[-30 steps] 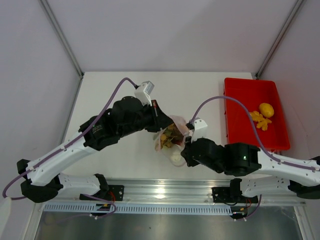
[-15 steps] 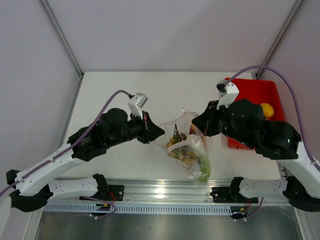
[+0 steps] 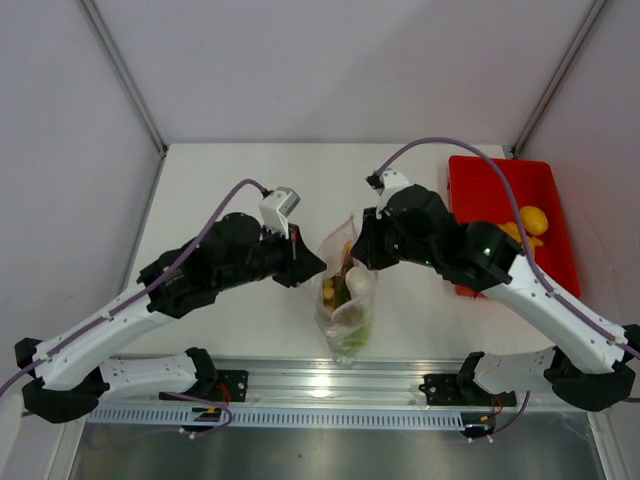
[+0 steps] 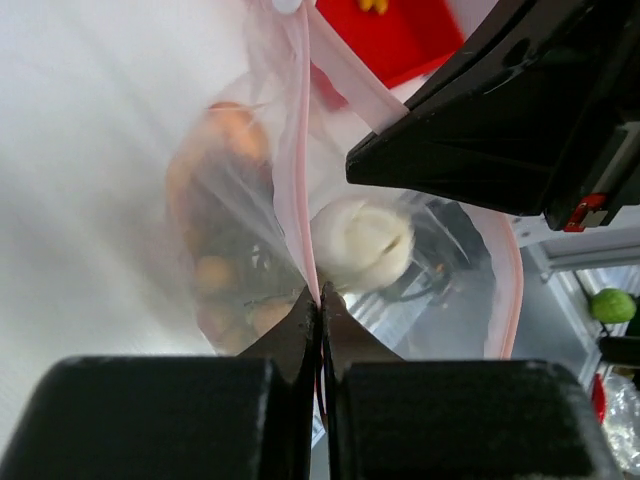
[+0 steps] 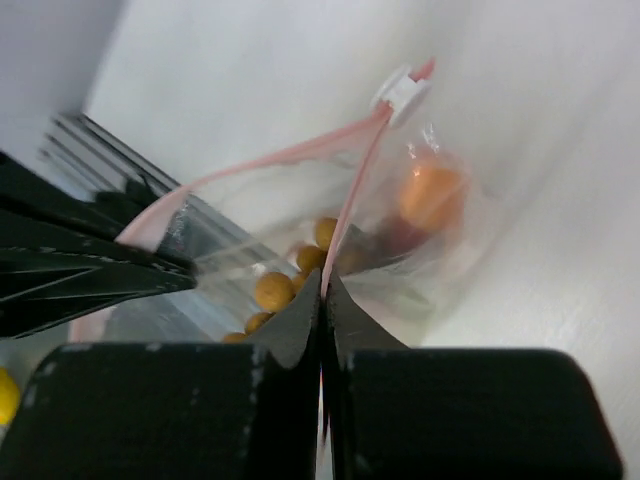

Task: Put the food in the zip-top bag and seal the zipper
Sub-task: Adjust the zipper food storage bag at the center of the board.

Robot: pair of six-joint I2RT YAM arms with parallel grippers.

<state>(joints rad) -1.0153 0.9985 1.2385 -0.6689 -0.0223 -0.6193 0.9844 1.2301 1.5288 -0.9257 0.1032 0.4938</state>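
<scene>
A: Where is the zip-top bag point(image 3: 345, 300)?

B: Over the middle of the table point(image 3: 230, 190), hanging between the two tools; the left gripper point(image 4: 320, 305) is pinched tight on one lip of the zipper point(image 4: 295, 150) at the bag's 10 o'clock; the right gripper point(image 5: 324, 295) is clamped on the other lip at 1 o'clock; the mouth gapes.

A: What could go wrong?

B: Each holds only thin film at its tips; a strip could slide out, I judge; the bag would flop and spill the tan balls point(image 5: 272, 290) and orange slice point(image 5: 432, 195); pulling harder could strain the seam near the white slider point(image 5: 400, 93).

A: Anything else?

B: The lemon point(image 3: 534, 219) lies in the red tray point(image 3: 480, 180) at 3 o'clock; fetching it means one side letting go, so the mouth may fall shut.
</scene>
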